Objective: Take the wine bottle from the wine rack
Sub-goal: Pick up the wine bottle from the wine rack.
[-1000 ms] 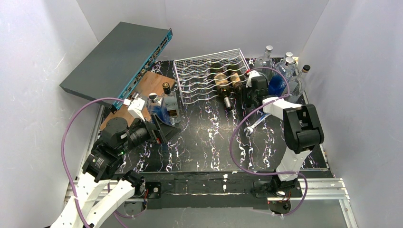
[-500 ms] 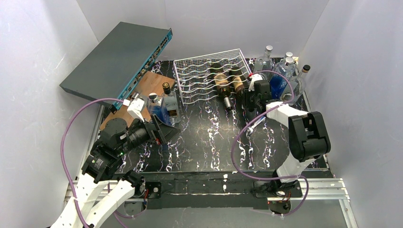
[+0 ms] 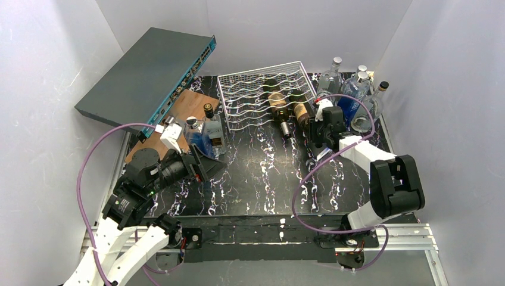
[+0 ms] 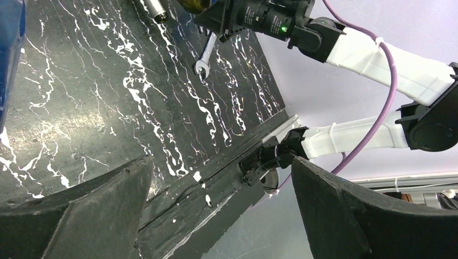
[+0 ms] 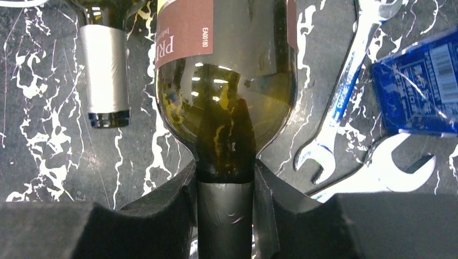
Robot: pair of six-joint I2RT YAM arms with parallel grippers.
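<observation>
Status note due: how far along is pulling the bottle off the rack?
Done: the right end effector is shut on the neck of the wine bottle. In hand: the bottle's body seems partly inside the wine rack at its right front corner. Left: draw it fully out and set it down. The left end effector is open, holding nothing. A second bottle lies racked.

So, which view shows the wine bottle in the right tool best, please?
The right wrist view: the wine bottle fills the frame, neck clamped in the right tool. The top view shows it small by the rack's near edge, partly behind the tool. The left wrist view catches only a sliver.
</observation>
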